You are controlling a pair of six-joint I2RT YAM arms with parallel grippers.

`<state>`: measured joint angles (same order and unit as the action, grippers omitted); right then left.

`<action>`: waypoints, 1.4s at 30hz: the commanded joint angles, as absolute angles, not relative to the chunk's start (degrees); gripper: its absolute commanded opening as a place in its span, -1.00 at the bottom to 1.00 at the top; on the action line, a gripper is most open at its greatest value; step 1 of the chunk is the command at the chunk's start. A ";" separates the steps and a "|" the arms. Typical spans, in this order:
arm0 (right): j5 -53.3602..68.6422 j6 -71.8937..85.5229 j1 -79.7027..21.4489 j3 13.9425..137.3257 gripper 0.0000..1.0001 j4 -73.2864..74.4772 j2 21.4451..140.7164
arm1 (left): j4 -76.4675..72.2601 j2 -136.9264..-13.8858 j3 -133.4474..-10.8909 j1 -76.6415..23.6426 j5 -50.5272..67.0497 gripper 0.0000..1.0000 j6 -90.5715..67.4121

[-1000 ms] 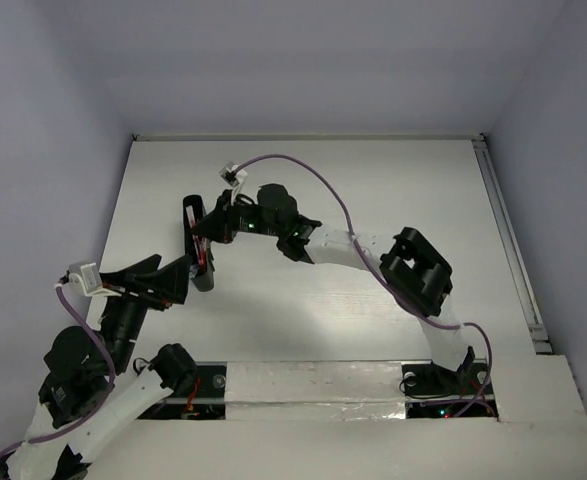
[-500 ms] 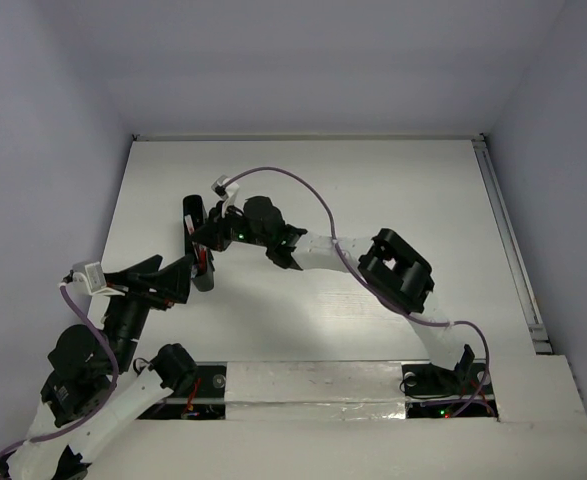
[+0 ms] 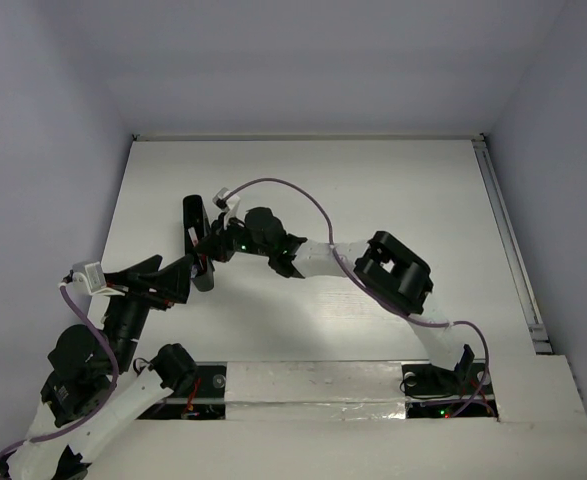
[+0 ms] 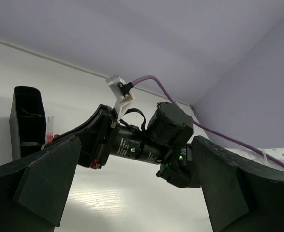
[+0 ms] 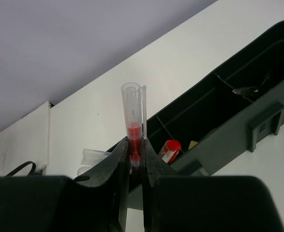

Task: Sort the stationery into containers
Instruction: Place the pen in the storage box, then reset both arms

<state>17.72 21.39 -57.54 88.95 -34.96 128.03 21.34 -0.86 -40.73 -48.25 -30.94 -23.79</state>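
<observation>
Top cam: right arm (image 3: 403, 275) comes off its base at the near edge, elbow bent, forearm stretched left across the bench (image 3: 373, 190). The right hand (image 3: 209, 252) sits over the near half of the long black box (image 3: 191, 212). Left arm (image 3: 123, 400) is folded up at the near-left corner, w/ the left hand (image 3: 185, 277) pointing at the box's near end, just beside it. From up here I can't tell either hand's opening, or what's carried.

Left wrist cam: left hand's fingers (image 4: 45, 183) stand wide apart, framing the right wrist, which tilts down twd the box. One end of the box shows at left w/ a bit of red next to it. Purple cable (image 4: 151, 79) loops over the wrist.

Right wrist cam: right hand is pinched narrow on a red-and-clear pen (image 5: 133, 121), held upright and sticking out past the fingertips. This view looks inside the box. It has dividers, w/ a red-capped piece (image 5: 170, 150) and a small tan bit (image 5: 193, 143) in the compartment nearest the hand. There's a dark item (image 5: 250, 89) further along, can't ID it. A second clear tube end (image 5: 91, 154) shows just left of the fingers. Whether the held pen touches the box, can't tell.
</observation>
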 commanded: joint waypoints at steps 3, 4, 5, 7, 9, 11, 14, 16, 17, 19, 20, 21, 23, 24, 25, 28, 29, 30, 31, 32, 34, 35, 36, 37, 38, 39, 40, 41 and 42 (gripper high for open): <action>16.79 19.25 -59.06 87.89 -0.48 -39.55 125.51 | 19.86 -1.05 -40.43 -47.81 -31.46 0.98 -22.76; 16.61 19.16 -59.06 87.63 -0.40 -39.29 125.33 | 19.86 -1.05 -40.43 -47.81 -31.38 0.98 -22.76; 16.52 18.81 -59.06 87.45 -0.33 -38.94 125.25 | 19.95 -1.14 -40.43 -47.81 -31.29 0.98 -22.68; 16.09 18.46 -59.59 87.19 -0.15 -38.24 124.54 | 19.86 -1.32 -40.43 -47.81 -31.29 0.98 -22.68; 15.21 18.28 -59.59 86.66 -0.01 -37.97 123.84 | 19.78 -1.41 -40.43 -47.81 -31.03 0.98 -22.50; 14.86 18.28 -60.12 85.70 0.07 -37.97 123.40 | 19.69 -1.41 -40.43 -47.81 -30.76 0.98 -22.33; 14.07 18.20 -60.12 85.25 0.21 -37.36 122.52 | 19.60 -1.23 -40.43 -47.81 -30.76 0.98 -22.24; 12.67 17.49 -60.64 85.34 0.32 -35.78 121.56 | 19.60 -1.23 -40.43 -47.81 -30.85 0.98 -22.24; 12.05 16.79 -61.17 85.17 0.35 -35.42 121.12 | 19.69 -1.14 -40.52 -47.81 -30.76 0.98 -22.24; 10.90 16.26 -61.17 84.38 0.45 -34.81 120.24 | 19.60 -1.14 -40.43 -47.81 -30.85 0.98 -22.24; 10.29 16.26 -61.17 84.11 0.46 -34.46 119.54 | 19.60 -1.14 -40.43 -47.81 -30.76 0.98 -22.24; 10.02 16.26 -61.17 84.02 0.48 -33.93 119.18 | 19.60 -1.14 -40.43 -47.81 -30.76 0.98 -22.32; 9.41 16.52 -61.69 83.41 0.49 -33.40 118.22 | 19.60 -1.06 -40.43 -47.81 -30.85 0.98 -22.24; 9.40 16.61 -61.70 82.89 0.49 -33.57 117.78 | 19.60 -1.05 -40.52 -47.81 -30.85 0.98 -22.24; 9.32 16.61 -61.70 81.66 0.48 -34.36 117.25 | 19.69 -0.97 -40.43 -47.81 -30.94 0.98 -22.32; 9.49 16.61 -61.70 79.37 0.48 -36.29 114.97 | 19.69 -0.79 -40.52 -47.81 -31.11 0.98 -22.59; 9.49 16.61 -61.70 78.50 0.48 -36.30 114.44 | 19.86 -0.79 -40.43 -47.81 -31.29 0.98 -22.59; 9.58 16.70 -61.70 78.05 0.48 -36.39 113.22 | 19.86 -0.70 -40.43 -47.81 -31.38 0.98 -22.59; 9.58 16.79 -61.70 77.44 0.48 -36.91 112.51 | 19.86 -0.62 -40.43 -47.81 -31.46 0.98 -22.67; 9.58 16.87 -61.70 75.95 0.48 -37.09 111.63 | 19.86 -0.62 -40.43 -47.81 -31.73 0.98 -22.59; 9.23 16.79 -61.70 74.28 0.48 -37.70 108.39 | 19.95 -0.53 -40.52 -47.81 -31.90 0.98 -22.76; 8.53 16.53 -61.70 72.01 0.48 -38.14 107.06 | 19.95 -0.53 -40.43 -47.81 -31.99 0.98 -22.68; 8.09 16.26 -61.70 70.68 0.47 -38.49 105.66 | 19.86 -0.53 -40.43 -47.81 -31.99 0.98 -22.76; 7.56 16.09 -61.70 69.27 0.42 -39.45 104.08 | 19.86 -0.61 -40.43 -47.81 -31.99 0.98 -22.85; 6.25 15.39 -61.70 67.87 0.37 -39.81 100.67 | 19.86 -0.62 -40.34 -47.81 -31.91 0.98 -22.85; 5.37 14.86 -61.70 64.89 0.27 -40.16 98.81 | 19.86 -0.79 -40.34 -47.81 -31.73 0.98 -22.94; 4.23 14.33 -61.70 63.30 -0.02 -40.95 96.96 | 19.52 -1.05 -40.25 -47.81 -31.64 0.98 -23.20; 1.52 13.20 -61.70 61.63 -0.24 -41.22 93.20 | 19.34 -1.14 -40.25 -47.81 -31.21 0.98 -23.20; 0.36 12.66 -61.70 58.57 -0.70 -41.31 91.25 | 18.99 -1.40 -40.17 -47.81 -30.33 0.98 -23.20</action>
